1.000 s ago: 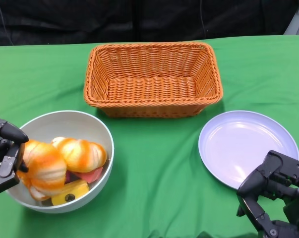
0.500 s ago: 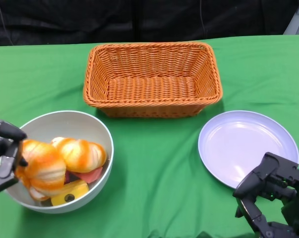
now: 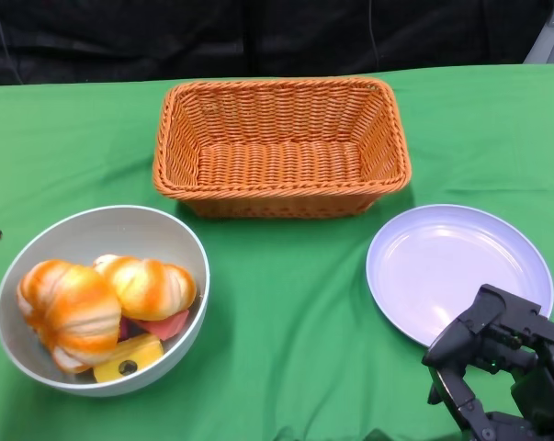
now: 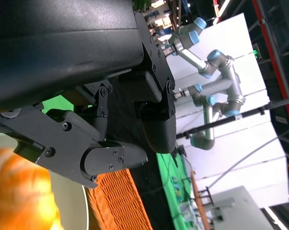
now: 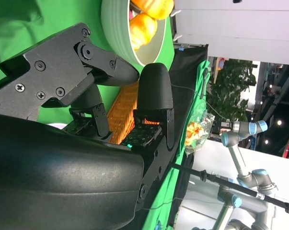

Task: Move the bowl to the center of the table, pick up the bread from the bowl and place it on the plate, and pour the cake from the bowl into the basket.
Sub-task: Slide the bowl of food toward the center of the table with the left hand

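We see a round pale grey bowl point(image 3: 154, 232) left of and nearer us than the basket point(image 3: 281, 147), upright, holding two glossy orange-and-cream bread point(image 3: 70, 312) rolls. Our right hand point(image 3: 497, 367), beside the plate point(image 3: 456, 271), holds nothing, fingers apart; our left hand is empty too, its fingers partly open.

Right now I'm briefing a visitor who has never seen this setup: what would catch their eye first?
Probably the glossy orange bread rolls heaped in the white bowl at the table's near left, bright against the green cloth. Next, the empty orange wicker basket at the far centre and the bare lilac plate at the near right, with the black right hand just in front of it.
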You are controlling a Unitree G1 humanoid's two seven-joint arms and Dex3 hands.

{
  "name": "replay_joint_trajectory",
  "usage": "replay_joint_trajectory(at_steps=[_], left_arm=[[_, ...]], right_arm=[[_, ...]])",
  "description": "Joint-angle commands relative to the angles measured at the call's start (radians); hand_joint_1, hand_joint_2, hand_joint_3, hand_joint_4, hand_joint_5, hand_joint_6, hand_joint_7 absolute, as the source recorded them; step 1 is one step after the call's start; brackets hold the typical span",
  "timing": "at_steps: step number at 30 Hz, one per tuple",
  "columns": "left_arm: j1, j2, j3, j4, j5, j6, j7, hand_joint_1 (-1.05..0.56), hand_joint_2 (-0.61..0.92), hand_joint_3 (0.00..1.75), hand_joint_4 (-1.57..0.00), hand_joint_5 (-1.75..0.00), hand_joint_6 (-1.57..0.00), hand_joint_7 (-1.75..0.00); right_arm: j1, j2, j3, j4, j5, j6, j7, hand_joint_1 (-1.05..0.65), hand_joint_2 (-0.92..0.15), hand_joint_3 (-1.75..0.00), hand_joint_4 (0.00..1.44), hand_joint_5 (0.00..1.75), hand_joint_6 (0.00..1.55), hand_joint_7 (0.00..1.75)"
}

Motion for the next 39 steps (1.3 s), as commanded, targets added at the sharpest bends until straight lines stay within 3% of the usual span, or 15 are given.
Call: replay_joint_trajectory(at_steps=[1,5,9,10,13,17,24,33,39], left_arm=[[-0.018,0.078,0.011,0.071,0.077,-0.041,0.016,-0.43,0.92,0.20,-0.89,-0.65,-0.99,-0.22],[-0.027,0.145,-0.004,0.129,0.165,-0.032,0.027,-0.52,0.92,0.20,-0.86,-0.26,-0.91,-0.03],[-0.048,0.182,-0.023,0.174,0.186,0.064,0.022,-0.59,0.92,0.24,-0.64,-0.05,-0.66,0.00],[-0.056,0.198,-0.030,0.199,0.189,0.085,0.009,-0.62,0.92,0.30,-0.52,-0.02,-0.55,0.00],[-0.071,0.233,-0.049,0.246,0.192,0.113,-0.017,-0.67,0.92,0.43,-0.32,0.00,-0.38,0.00],[-0.099,0.274,-0.072,0.304,0.163,0.214,-0.092,-0.76,0.92,0.52,-0.18,0.00,-0.22,0.00],[-0.133,0.287,-0.074,0.297,0.056,0.427,-0.223,-0.82,0.92,0.58,-0.14,0.00,-0.15,0.00],[-0.122,0.284,-0.085,0.184,-0.012,0.645,-0.291,-0.81,0.92,0.54,-0.13,0.00,-0.16,-0.01],[-0.101,0.283,-0.105,0.085,-0.034,0.782,-0.297,-0.80,0.92,0.55,-0.10,0.00,-0.08,0.00]], right_arm=[[0.001,0.001,0.000,0.002,0.002,-0.010,-0.010,-0.20,-0.52,-0.99,0.75,1.55,0.70,1.36],[-0.004,0.001,0.001,0.012,0.007,-0.016,-0.009,-0.20,-0.52,-0.99,0.75,1.55,0.71,1.35],[-0.004,0.002,0.005,0.013,0.011,-0.012,-0.010,-0.19,-0.52,-1.00,0.75,1.56,0.70,1.36],[-0.004,0.002,0.006,0.013,0.010,-0.014,-0.009,-0.20,-0.52,-0.99,0.75,1.56,0.69,1.36],[-0.005,-0.001,0.007,0.017,-0.001,-0.026,-0.011,-0.20,-0.52,-0.99,0.75,1.56,0.69,1.36],[-0.012,-0.001,0.009,0.024,-0.024,-0.035,-0.020,-0.20,-0.52,-0.99,0.75,1.55,0.71,1.34],[-0.019,0.003,0.018,0.027,-0.024,-0.032,-0.024,-0.18,-0.52,-1.00,0.75,1.55,0.71,1.33],[-0.025,-0.004,0.016,0.040,-0.021,-0.043,-0.025,-0.19,-0.51,-1.02,0.73,1.55,0.71,1.31],[-0.023,-0.006,0.017,0.042,-0.025,-0.043,-0.027,-0.18,-0.51,-1.02,0.72,1.55,0.71,1.32]])
